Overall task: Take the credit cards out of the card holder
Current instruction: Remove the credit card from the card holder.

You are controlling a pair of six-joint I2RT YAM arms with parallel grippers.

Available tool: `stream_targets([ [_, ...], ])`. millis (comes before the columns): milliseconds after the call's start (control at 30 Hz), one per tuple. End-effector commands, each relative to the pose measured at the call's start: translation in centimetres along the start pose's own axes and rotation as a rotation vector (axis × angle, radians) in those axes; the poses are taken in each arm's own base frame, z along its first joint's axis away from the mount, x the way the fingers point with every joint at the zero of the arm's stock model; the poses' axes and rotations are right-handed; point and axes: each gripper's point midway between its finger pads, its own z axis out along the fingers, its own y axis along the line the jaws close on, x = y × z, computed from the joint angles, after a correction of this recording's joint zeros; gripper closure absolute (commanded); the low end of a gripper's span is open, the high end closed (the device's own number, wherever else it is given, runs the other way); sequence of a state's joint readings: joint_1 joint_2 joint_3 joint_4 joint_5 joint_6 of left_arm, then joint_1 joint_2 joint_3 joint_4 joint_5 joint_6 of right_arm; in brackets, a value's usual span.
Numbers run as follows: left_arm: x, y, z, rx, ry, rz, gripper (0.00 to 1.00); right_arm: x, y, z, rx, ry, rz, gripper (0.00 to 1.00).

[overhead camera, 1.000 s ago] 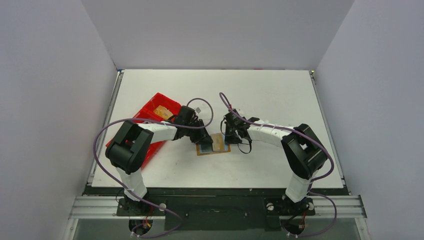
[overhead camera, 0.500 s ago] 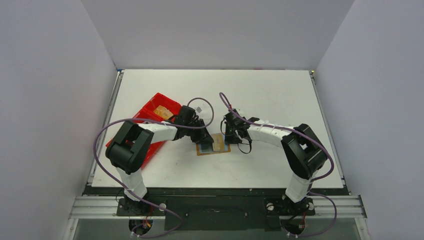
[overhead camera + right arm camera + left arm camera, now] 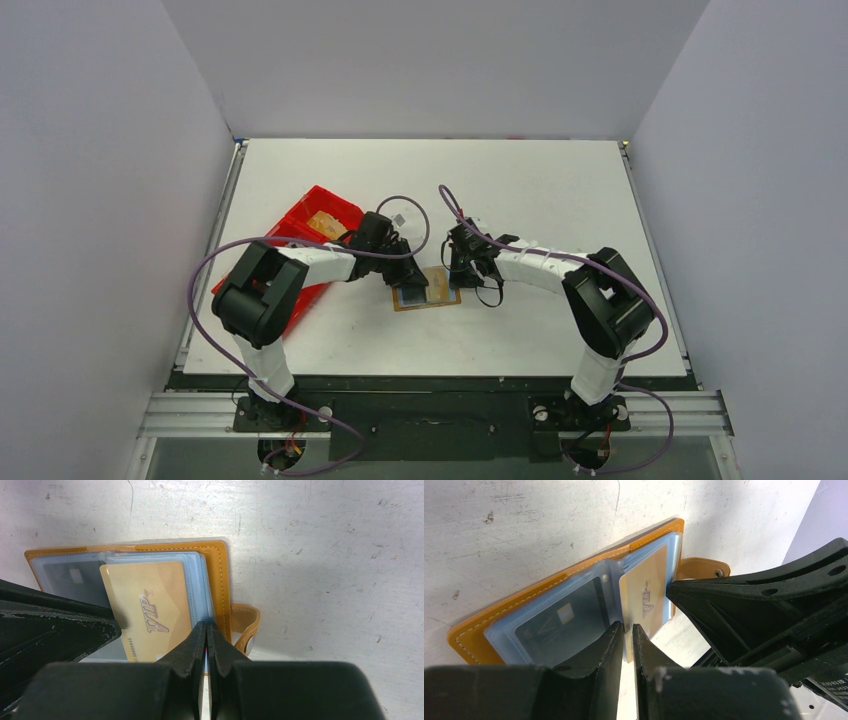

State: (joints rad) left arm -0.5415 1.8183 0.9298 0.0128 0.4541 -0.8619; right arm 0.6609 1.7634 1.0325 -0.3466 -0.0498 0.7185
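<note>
The tan card holder (image 3: 427,291) lies open on the table, its clear blue sleeves facing up (image 3: 220,580). A gold credit card (image 3: 646,595) sticks partway out of a sleeve (image 3: 150,600). A dark card (image 3: 559,625) sits inside the neighbouring sleeve. My left gripper (image 3: 627,627) straddles the gold card's near edge, with a narrow gap still showing between its jaws (image 3: 412,283). My right gripper (image 3: 206,624) is shut, its tips resting on the sleeves' outer edge beside the snap tab (image 3: 245,625), right of the holder in the top view (image 3: 462,272).
A long red tray (image 3: 300,215) stands at the left behind my left arm, with a tan object (image 3: 322,222) in it. The two grippers sit close together over the holder. White walls enclose the table on three sides.
</note>
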Motion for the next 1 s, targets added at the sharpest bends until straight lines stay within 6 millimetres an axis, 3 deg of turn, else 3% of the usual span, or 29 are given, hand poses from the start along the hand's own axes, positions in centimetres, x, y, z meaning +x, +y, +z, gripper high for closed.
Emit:
stream_targets([
  [0,-0.7,-1.4,0.4,0.051,-0.016,0.022,0.90,2.3,-2.8,1.7,0.107,0.074,-0.017,1.00],
  [167,-0.6,-1.3,0.5,0.052,-0.013,0.023,0.92,2.2,-2.7,1.7,0.105,0.072,-0.018,1.00],
  [300,-0.7,-1.4,0.5,0.056,-0.012,0.021,1.00,2.2,-2.8,1.7,0.106,0.072,-0.019,1.00],
  [967,-1.6,0.4,-1.7,0.004,-0.056,-0.006,1.00,2.2,-3.5,1.7,0.125,0.074,-0.010,1.00],
])
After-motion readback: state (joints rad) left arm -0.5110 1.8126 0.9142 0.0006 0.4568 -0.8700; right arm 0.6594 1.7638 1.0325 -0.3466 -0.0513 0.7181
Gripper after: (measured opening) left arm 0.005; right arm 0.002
